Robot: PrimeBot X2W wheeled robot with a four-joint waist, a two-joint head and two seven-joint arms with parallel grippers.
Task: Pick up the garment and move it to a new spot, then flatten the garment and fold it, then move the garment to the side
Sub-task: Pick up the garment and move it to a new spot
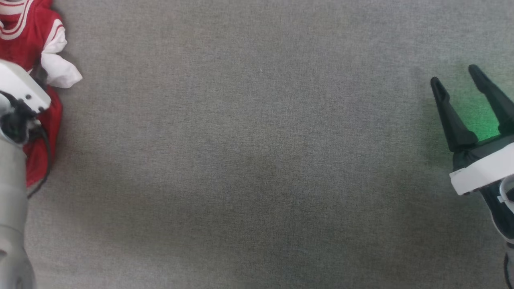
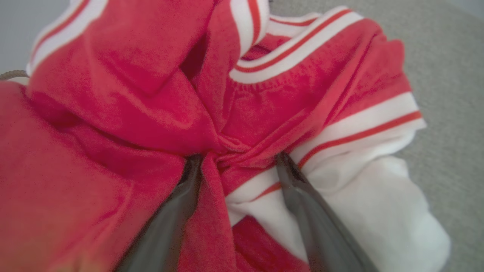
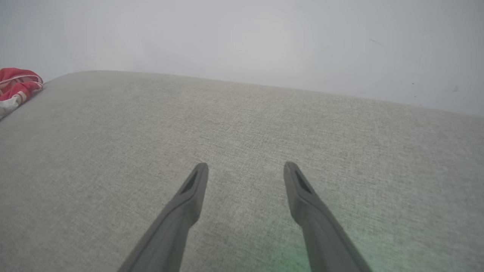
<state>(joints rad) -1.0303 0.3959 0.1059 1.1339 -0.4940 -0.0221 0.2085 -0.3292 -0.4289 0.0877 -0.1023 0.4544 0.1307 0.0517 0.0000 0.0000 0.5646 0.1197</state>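
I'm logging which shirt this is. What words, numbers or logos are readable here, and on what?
None: no text can be read.
The crumpled garment shows red cloth, white sleeves and striped trim, no lettering on the visible folds.
The grey fabric surface, left claw and right claw bear no marks.

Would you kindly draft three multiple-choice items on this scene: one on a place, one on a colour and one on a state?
1. In the head view, the red jersey lies: A) upper left B) centre C) lower right.
2. Its sleeve is: A) black B) white C) blue.
3. The right gripper is: A) open, empty B) shut on the jersey C) shut, empty.
Answers: 1 A, bunched in that corner; 2 B, white beside red; 3 A, fingers spread over bare grey fabric.
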